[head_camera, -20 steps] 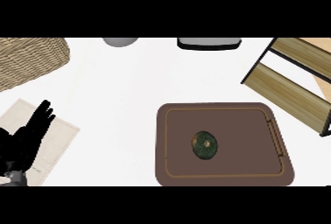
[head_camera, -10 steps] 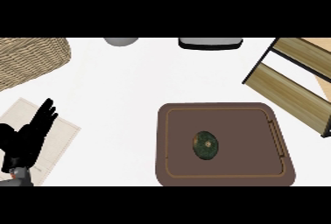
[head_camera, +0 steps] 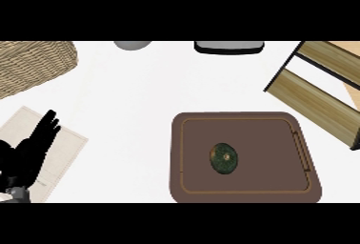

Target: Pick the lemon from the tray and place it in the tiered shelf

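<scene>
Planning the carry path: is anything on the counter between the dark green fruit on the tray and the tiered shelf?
Nothing visible. The fruit lies mid-tray; the tiered shelf stands just past the tray's far right corner, with bare tray and counter between.

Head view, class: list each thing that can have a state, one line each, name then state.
Dark green oval lemon: lying in the tray, untouched.
Brown rectangular tray: flat on the counter, holding only the lemon.
Wooden tiered shelf: nothing visible on its boards.
Black left hand: open, over a pale cloth.
</scene>
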{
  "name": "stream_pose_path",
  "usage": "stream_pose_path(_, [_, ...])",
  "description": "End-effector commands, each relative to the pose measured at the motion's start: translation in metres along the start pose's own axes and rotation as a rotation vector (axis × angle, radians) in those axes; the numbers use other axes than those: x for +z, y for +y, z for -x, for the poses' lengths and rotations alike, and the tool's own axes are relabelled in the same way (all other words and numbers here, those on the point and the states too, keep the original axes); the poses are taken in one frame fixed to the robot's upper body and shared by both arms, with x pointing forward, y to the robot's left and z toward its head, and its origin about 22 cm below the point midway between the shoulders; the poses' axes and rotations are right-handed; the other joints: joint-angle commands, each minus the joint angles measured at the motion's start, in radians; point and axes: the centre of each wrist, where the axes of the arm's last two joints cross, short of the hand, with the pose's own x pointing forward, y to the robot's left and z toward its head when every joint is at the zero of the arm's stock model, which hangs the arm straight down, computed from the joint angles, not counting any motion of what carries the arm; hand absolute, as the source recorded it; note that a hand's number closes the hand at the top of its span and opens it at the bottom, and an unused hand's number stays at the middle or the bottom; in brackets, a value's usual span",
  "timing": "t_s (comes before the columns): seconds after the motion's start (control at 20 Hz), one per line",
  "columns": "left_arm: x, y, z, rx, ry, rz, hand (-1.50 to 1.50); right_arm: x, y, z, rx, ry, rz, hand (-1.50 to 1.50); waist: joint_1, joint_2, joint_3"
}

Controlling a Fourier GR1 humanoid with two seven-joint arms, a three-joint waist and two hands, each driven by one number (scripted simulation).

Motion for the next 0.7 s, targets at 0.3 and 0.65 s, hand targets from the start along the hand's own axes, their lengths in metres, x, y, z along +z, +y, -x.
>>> stream_pose_path(0.3, [0.002, 0.008, -0.008, 0.002, -0.02, 0.006, 0.0, -0.043, 0.032, 0.036, -0.052, 0.183, 0.034, -1.5, 0.004, 0.001, 0.0])
stream_pose_path(0.65, [-0.002, -0.003, -0.007, -0.003, 0.007, 0.001, 0.0, -0.057, 0.049, 0.048, 0.019, 0.078, -0.017, -1.5, 0.0, 0.0, 0.0])
